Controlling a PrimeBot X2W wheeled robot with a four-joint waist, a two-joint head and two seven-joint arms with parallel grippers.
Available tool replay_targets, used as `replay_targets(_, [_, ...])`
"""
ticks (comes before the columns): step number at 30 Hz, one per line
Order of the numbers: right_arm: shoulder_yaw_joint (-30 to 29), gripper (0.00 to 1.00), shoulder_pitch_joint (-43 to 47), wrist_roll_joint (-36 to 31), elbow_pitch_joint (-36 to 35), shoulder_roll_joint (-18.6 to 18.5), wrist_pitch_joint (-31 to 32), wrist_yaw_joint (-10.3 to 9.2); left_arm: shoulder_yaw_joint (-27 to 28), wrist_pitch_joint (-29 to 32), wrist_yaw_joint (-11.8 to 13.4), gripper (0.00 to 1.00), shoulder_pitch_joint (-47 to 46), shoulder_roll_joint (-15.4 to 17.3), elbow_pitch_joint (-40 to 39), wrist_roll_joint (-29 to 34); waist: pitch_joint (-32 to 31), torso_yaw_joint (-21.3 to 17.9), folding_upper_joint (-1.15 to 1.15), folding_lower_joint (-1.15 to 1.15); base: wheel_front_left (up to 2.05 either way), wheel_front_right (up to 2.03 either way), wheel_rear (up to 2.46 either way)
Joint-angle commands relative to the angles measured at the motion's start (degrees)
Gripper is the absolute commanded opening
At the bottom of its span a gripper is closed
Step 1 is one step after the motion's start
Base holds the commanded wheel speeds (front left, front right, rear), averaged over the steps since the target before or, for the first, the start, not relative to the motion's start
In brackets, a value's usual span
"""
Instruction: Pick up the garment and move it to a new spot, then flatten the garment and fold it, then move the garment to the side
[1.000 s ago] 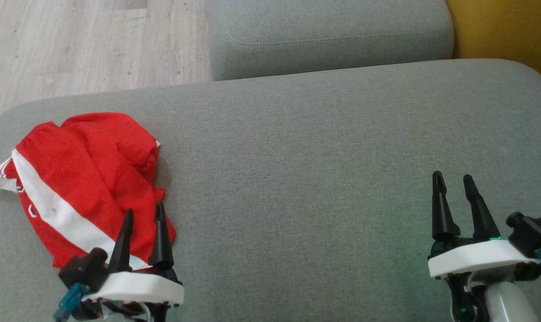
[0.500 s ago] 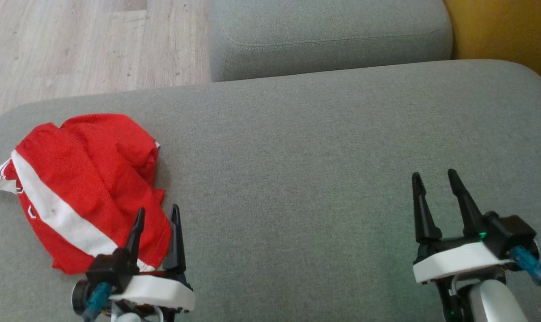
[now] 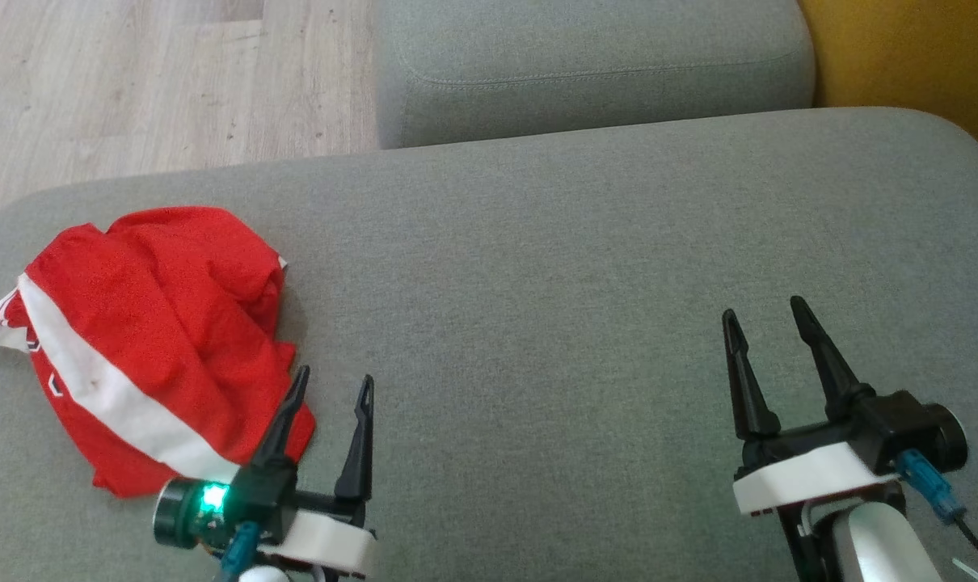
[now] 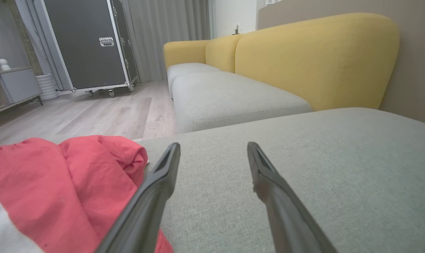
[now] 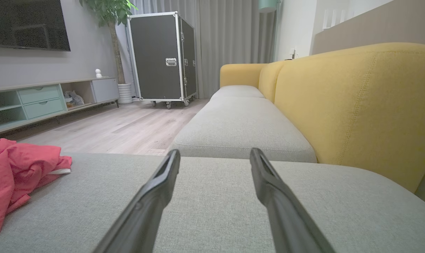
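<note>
The garment (image 3: pixel 149 339) is red with a white stripe and lies crumpled at the left end of the grey sofa seat (image 3: pixel 537 267). It also shows as a red heap (image 4: pixel 58 186) in the left wrist view and at the left edge (image 5: pixel 12 168) of the right wrist view. My left gripper (image 3: pixel 333 383) hovers open just right of the garment's near corner, its left finger (image 4: pixel 152 189) right beside the cloth's edge; I cannot tell whether it touches. My right gripper (image 3: pixel 764 317) stands open over bare cushion at the right, nothing between its fingers (image 5: pixel 268 182).
A second grey seat cushion (image 3: pixel 586 65) adjoins at the back, with a yellow backrest (image 5: pixel 356 102) to the right. Wooden floor (image 3: pixel 149 81) lies beyond the seat's far left edge. Across the room stand a black wheeled case (image 5: pixel 161 56) and a low cabinet (image 5: pixel 40 102).
My left gripper has swung right, off the garment to its right edge. The right gripper has shifted left. The garment has not moved.
</note>
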Motion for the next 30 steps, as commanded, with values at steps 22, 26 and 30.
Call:
replay_targets(22, [0.47,1.00,0.36,11.94,2.32,-0.53,-3.28,0.44,15.87,-3.24,-9.45,1.00,2.46,-6.91,-2.41,-5.08,-0.77,0.48,0.00,0.00,0.00,0.00,0.00])
replay_targets(26, [0.41,1.00,-0.15,10.35,4.65,-0.53,-3.28,0.44,14.23,-3.24,-8.94,1.00,2.31,-6.93,-0.14,-1.70,-0.85,0.21,0.00,0.00,0.00,0.00,0.00])
replay_targets(30, [0.36,1.00,-0.74,9.88,4.98,-0.53,-3.28,0.44,14.24,-3.24,-8.61,1.00,1.76,-6.94,0.32,-1.42,-0.75,0.06,0.00,0.00,0.00,0.00,0.00])
